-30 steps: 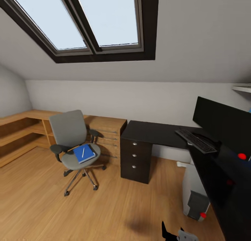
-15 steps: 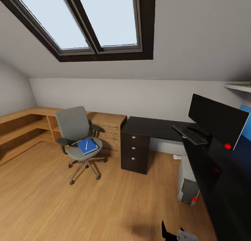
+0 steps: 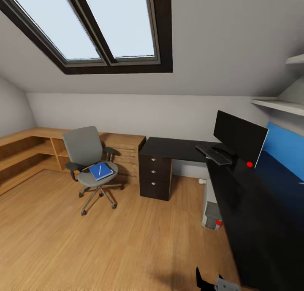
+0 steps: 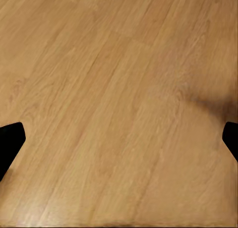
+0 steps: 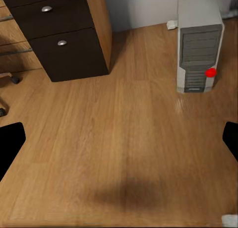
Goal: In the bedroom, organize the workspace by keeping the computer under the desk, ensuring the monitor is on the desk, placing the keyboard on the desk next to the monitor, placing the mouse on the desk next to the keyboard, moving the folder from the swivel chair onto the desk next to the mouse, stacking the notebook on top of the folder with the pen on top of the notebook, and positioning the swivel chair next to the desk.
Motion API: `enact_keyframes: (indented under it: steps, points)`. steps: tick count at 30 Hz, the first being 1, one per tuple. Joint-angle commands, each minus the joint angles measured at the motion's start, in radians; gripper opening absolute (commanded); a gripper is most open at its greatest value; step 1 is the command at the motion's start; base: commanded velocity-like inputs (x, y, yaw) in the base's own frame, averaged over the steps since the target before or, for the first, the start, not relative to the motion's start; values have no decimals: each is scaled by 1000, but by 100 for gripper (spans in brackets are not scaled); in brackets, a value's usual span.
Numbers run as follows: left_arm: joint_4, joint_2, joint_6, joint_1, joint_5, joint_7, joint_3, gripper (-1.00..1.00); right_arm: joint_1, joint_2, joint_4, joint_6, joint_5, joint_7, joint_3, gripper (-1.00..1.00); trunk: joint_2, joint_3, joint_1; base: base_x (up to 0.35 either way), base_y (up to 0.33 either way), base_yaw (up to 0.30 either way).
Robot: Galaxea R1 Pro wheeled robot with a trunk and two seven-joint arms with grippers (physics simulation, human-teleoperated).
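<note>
We find no readable text, labels, brands or numbers anywhere. Nearest to a sign: a plain red dot on the monitor point(image 3: 239, 136) at right, another on the computer point(image 5: 200, 42), upper right.

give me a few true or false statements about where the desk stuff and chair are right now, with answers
1. The blue folder lies on the swivel chair seat. True.
2. The keyboard is on the floor. False: it rests on the desk, in front of the monitor.
3. The computer stands on the floor. True.
4. The pen lies on the desk. False: it lies on the folder.
5. The right hand grips the folder. False: its fingers are spread over bare floor, holding nothing.
</note>
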Motion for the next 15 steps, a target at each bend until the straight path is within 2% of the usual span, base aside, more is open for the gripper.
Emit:
enact_keyframes:
  steps: [1, 3, 15]
  points:
    - [0, 1, -3, 0, 5, 8, -8, 100, -1, 0, 2, -3, 10, 0, -9, 100, 6, 2, -4, -341, -138, -240]
    - [1, 1, -1, 0, 5, 8, -8, 100, -1, 0, 2, -2, 10, 0, -9, 100, 20, 8, -12, -330, -163, -137]
    - [2, 1, 0, -1, 5, 8, -8, 100, -1, 0, 2, -2, 10, 0, -8, 100, 104, 46, -58, -303, -205, -5]
